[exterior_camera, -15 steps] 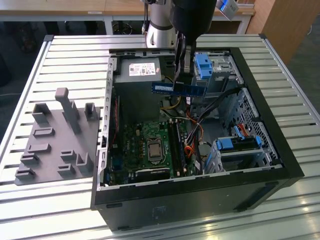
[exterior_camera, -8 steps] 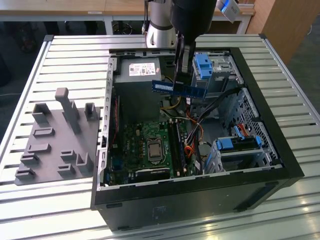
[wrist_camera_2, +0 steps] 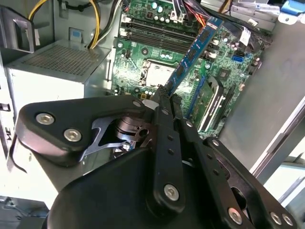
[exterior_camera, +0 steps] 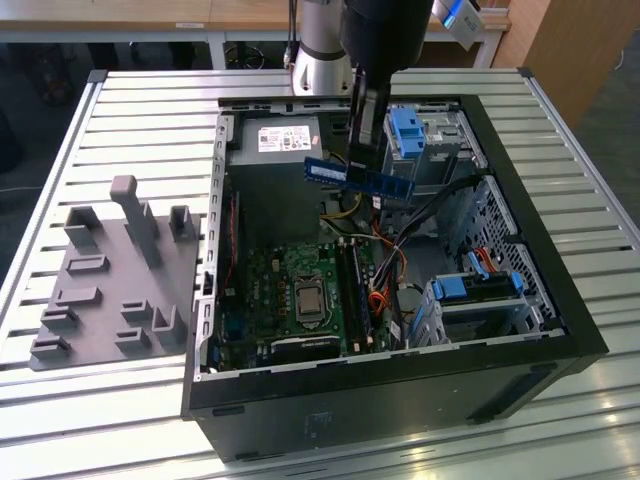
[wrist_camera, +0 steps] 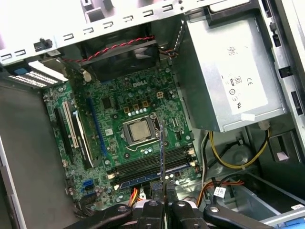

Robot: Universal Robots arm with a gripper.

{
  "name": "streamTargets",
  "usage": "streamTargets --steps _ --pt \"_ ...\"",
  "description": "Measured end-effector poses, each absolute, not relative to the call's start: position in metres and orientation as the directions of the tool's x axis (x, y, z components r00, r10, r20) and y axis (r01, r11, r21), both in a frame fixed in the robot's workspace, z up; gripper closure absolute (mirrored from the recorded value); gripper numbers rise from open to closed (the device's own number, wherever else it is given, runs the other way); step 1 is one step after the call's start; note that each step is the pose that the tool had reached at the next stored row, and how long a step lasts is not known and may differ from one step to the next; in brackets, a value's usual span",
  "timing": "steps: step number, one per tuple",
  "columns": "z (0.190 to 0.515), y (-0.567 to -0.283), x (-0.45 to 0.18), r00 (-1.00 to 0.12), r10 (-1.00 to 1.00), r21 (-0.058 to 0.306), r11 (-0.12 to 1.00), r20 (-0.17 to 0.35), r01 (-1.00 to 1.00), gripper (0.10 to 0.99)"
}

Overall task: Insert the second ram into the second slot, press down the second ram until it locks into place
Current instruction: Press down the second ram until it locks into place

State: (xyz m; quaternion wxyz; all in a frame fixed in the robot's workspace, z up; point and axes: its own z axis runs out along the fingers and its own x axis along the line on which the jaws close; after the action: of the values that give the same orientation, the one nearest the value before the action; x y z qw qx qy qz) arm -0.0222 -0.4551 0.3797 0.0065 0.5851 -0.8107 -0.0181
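Note:
My gripper [exterior_camera: 364, 152] is shut on the second ram [exterior_camera: 358, 178], a thin dark-blue stick held level in the air above the open computer case. In the second wrist view the ram [wrist_camera_2: 194, 51] juts out from the gripper [wrist_camera_2: 164, 94] over the green motherboard [wrist_camera_2: 143, 71]. The first wrist view shows the ram [wrist_camera: 162, 148] edge-on, pinched at the gripper [wrist_camera: 163, 190], hanging well above the long black memory slots [wrist_camera: 147, 168]. These slots [exterior_camera: 353, 285] lie beside the processor socket [exterior_camera: 308, 298]. I cannot tell whether a slot holds a stick.
The case's black walls [exterior_camera: 560, 300] ring the work area. A grey power supply [exterior_camera: 285, 140] sits at the back, with blue drive-bay brackets [exterior_camera: 405, 130] and orange and black cables [exterior_camera: 385, 270] on the exterior view's right. A grey parts fixture [exterior_camera: 110, 280] lies on the slatted table.

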Motion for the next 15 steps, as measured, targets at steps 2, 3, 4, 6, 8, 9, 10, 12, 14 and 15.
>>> streamTargets --steps 2,3,4,6,8,9,10,12,14,15 --pt "0.3797 -0.4551 -0.0222 -0.33 -0.944 0.037 0.329 -0.01 -0.944 0.949" --pt "0.3797 -0.4551 -0.0222 -0.337 -0.941 0.037 0.337 -0.01 -0.941 0.949" --pt "0.3797 -0.4551 -0.0222 -0.344 -0.939 0.037 0.344 -0.01 -0.938 0.949" --pt "0.3797 -0.4551 -0.0222 -0.357 -0.934 0.037 0.356 -0.01 -0.934 0.949" --pt "0.3797 -0.4551 -0.0222 -0.37 -0.929 0.037 0.369 -0.01 -0.929 0.949" --pt "0.3797 -0.4551 -0.0223 -0.376 -0.926 0.037 0.376 -0.01 -0.926 0.949" --pt "0.3797 -0.4551 -0.0222 -0.383 -0.924 0.036 0.383 -0.009 -0.923 0.949" --pt "0.3797 -0.4551 -0.0222 -0.399 -0.917 0.036 0.398 -0.009 -0.917 0.949" --pt "0.3797 -0.4551 -0.0223 -0.413 -0.911 0.036 0.412 -0.008 -0.91 0.949" --pt "0.3797 -0.4551 -0.0223 -0.42 -0.908 0.036 0.419 -0.008 -0.907 0.949"
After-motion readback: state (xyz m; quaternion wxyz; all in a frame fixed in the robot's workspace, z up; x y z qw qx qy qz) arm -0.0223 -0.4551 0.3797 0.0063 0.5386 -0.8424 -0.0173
